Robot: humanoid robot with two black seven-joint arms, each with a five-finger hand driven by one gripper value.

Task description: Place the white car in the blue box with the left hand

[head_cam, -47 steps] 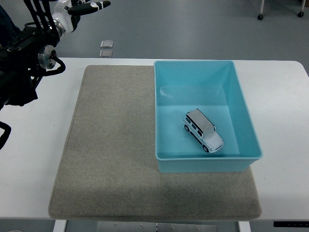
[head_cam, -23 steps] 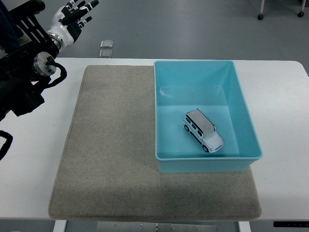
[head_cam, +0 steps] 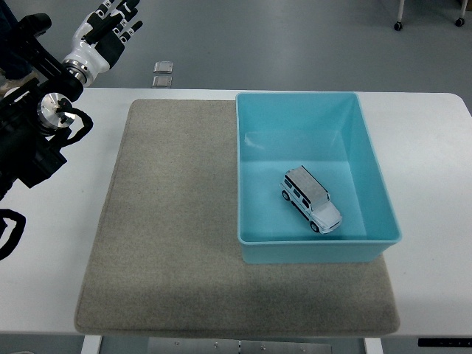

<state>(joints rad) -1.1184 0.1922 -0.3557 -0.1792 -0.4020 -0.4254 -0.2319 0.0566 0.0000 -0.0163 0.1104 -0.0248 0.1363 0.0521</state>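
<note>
The white car [head_cam: 310,198] lies on the floor of the blue box [head_cam: 369,158], toward the near right part, pointing diagonally. The box stands on the right half of a grey mat [head_cam: 173,221]. My left hand [head_cam: 107,26] is raised at the top left, far from the box, with its fingers spread and holding nothing. The left arm [head_cam: 33,125] runs down along the left edge. No right hand shows in the head view.
Two small grey squares [head_cam: 163,74] lie on the floor beyond the table's far edge. The white table [head_cam: 431,295] extends around the mat on both sides. Chair wheels [head_cam: 398,25] show at the top right.
My left hand has turned from side-on to fingers pointing up and drifted slightly left and toward me. The car and the box have not moved.
</note>
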